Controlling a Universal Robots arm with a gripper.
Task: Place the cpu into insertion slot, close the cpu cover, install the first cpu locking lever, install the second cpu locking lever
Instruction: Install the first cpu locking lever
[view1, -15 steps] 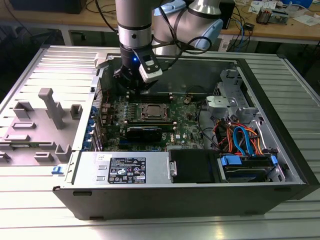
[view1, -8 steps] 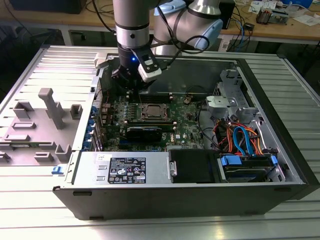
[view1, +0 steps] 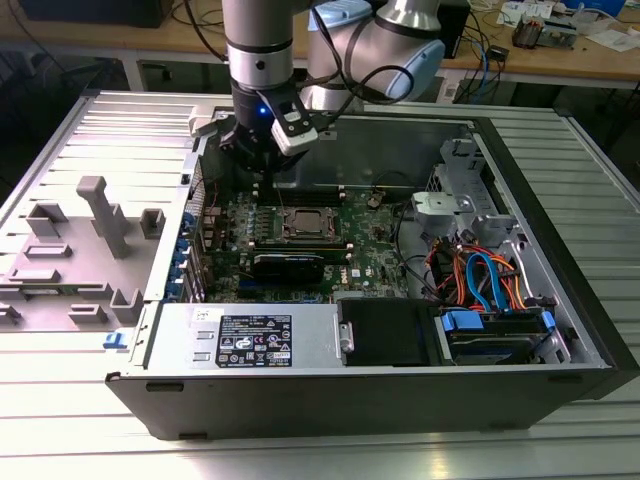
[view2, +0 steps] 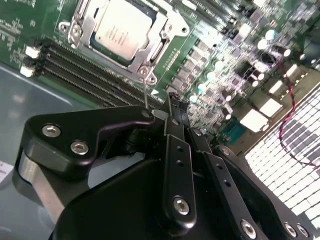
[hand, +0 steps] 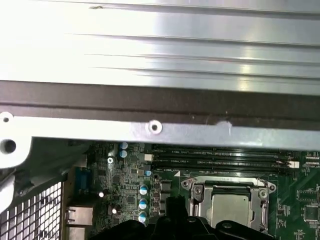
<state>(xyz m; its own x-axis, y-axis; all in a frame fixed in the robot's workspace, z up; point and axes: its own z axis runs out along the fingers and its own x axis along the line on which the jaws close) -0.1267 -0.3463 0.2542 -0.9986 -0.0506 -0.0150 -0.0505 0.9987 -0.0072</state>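
Observation:
The cpu (view2: 119, 29) is a silvery square chip lying in the insertion slot (view1: 305, 226) on the green motherboard. The cpu cover (view2: 162, 31) lies flat around it as a silvery frame. In the first wrist view the cpu (hand: 230, 207) and the cpu cover (hand: 199, 192) sit just beyond the black fingers. A thin metal lever rod (view2: 145, 90) rises from the socket's corner toward my gripper (view2: 177, 102). The gripper (view1: 262, 162) hangs above the board, toward the exterior view's left of the socket. Its fingers are shut, with nothing seen between them.
The open computer case (view1: 560, 300) lies on a slatted metal table. Long memory slots (view2: 75, 70) run beside the socket. A black graphics card (view1: 288, 264), cables (view1: 480, 275) and a drive bay (view1: 495, 330) fill the case. A grey fixture (view1: 95, 215) stands at the exterior view's left.

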